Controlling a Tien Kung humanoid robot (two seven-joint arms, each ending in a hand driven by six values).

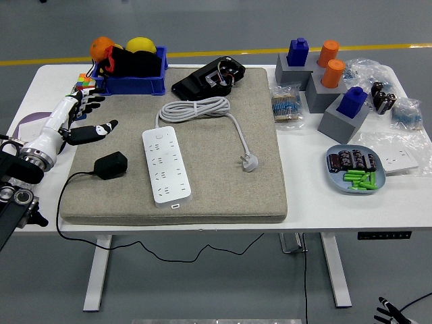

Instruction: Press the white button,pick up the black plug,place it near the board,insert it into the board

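Observation:
A white power strip (pixel 165 165) lies lengthwise in the middle of the grey mat (pixel 223 196), its coiled white cable (pixel 196 108) behind it and its white plug (pixel 250 162) to the right. The strip's small button (pixel 175 204) is at its far end. The black plug (pixel 111 165) rests on the mat left of the strip, with a black cord trailing off the table's front edge. My left hand (pixel 84 121) hovers over the mat's left edge, behind and left of the black plug, open with fingers spread. Only the right hand's fingertips (pixel 389 312) show at the bottom right, below table level.
A blue bin (pixel 131 82) with fruit and black items stands at the back left, a colour cube (pixel 84 82) beside it. A black device (pixel 209 77) lies on the mat's far edge. Grey blocks (pixel 341 116) with blue and orange pegs, bagged parts and a blue plate (pixel 337 181) fill the right side.

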